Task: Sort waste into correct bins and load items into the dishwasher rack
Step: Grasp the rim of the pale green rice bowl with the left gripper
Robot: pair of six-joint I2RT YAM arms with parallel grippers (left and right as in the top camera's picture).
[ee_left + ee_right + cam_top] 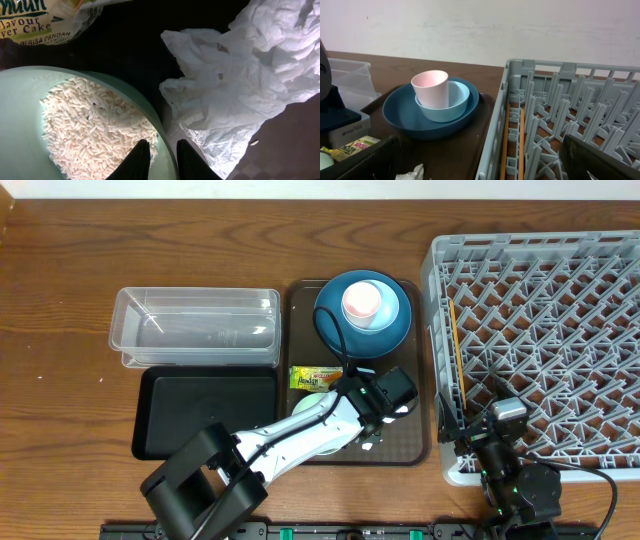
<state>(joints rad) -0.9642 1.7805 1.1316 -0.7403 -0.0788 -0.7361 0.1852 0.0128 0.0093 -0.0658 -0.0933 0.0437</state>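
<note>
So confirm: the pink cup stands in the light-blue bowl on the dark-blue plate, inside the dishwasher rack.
No. The pink cup, light-blue bowl and dark-blue plate are stacked so, but on the brown serving tray beside the dishwasher rack, not inside it; the overhead view shows it.

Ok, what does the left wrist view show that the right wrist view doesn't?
Only left wrist: the rice, and the left gripper open astride the mint bowl's rim. Only right wrist: the pink cup in the blue bowl on the plate, plus the rack and tub. Both: wrapper and napkin.
</note>
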